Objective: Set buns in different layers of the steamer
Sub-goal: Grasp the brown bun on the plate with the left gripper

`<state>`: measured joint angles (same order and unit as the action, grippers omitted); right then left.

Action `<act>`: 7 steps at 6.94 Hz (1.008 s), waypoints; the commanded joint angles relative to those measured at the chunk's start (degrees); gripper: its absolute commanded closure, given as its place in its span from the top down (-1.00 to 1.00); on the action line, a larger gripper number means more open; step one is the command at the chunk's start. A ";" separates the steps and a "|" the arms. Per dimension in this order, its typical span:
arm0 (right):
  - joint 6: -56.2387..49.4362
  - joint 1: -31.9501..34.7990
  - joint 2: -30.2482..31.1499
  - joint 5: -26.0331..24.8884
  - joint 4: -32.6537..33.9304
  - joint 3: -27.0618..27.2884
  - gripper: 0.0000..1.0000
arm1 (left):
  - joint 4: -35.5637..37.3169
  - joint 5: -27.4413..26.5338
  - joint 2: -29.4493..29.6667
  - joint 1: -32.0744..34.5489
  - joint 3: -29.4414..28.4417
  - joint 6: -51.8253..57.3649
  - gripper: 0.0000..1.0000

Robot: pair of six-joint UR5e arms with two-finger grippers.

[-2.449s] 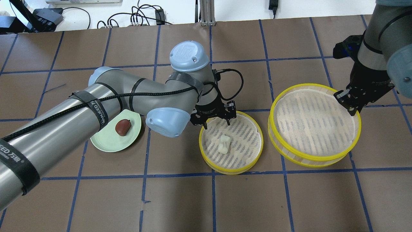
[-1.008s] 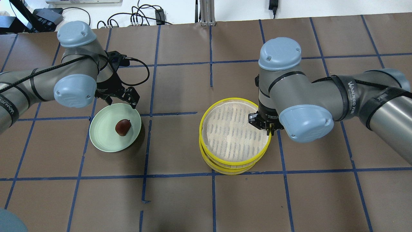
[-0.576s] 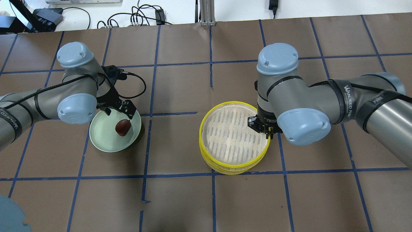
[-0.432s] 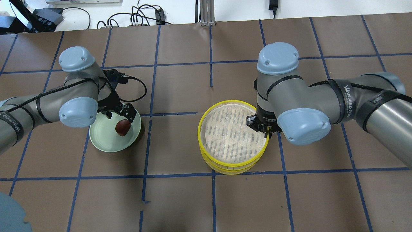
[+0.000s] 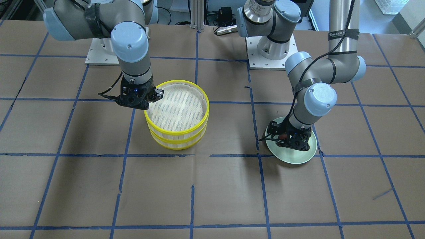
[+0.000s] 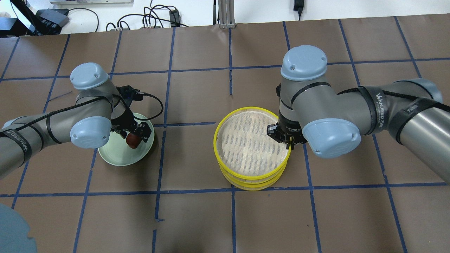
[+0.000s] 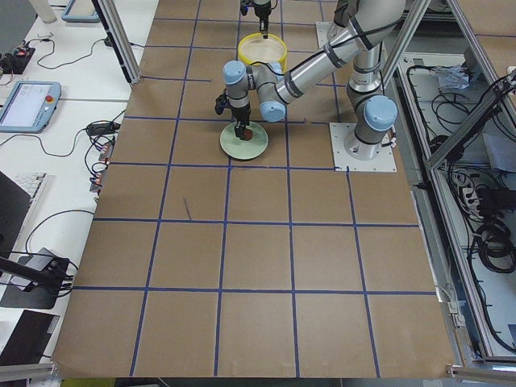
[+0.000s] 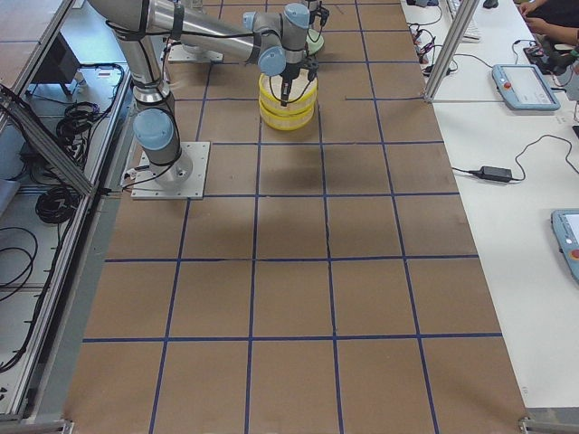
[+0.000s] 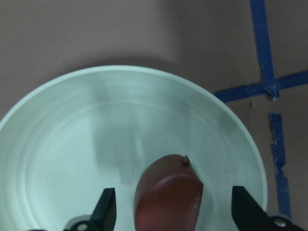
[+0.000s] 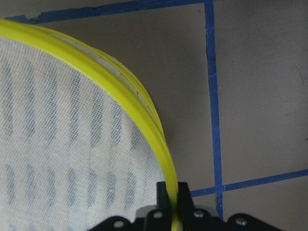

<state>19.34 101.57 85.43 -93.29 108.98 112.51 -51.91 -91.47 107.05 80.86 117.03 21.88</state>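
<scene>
reddish-brown bun [image 9: 168, 192] lies on the pale green plate [image 9: 57, 144], between the wide-spread fingers of my left gripper [image 9: 175, 209], touching neither. upper steamer layer [image 6: 215, 144] sits stacked on the lower steamer layer [image 6: 251, 185]; my right gripper [image 10: 173, 192] is closed, pinching the upper layer's yellow rim.

Yellow-rimmed steamer layers [image 5: 179, 134]; reddish-brown bun [image 9: 168, 192]; pale green plate [image 9: 72, 144].

— How does my left gripper [image 6: 133, 135] stand?
— You have it pointing straight down, elbow bent, jaws wide, one finger on each side of the reddish-brown bun [image 6: 132, 141], touching neither side.
— And the right gripper [image 6: 289, 142]?
— Your wrist is vertical, jaws pinched on the upper steamer layer [image 6: 251, 108] at its rim.
</scene>
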 commanded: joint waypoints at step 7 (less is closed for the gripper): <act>-0.53 -0.05 -1.49 -0.23 0.61 1.57 -0.30 | -16.98 -0.90 -2.90 0.78 -13.04 -2.35 -0.84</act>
<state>18.59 101.51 84.10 -93.96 109.10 113.75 -64.29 -92.33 104.37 81.26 107.45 20.90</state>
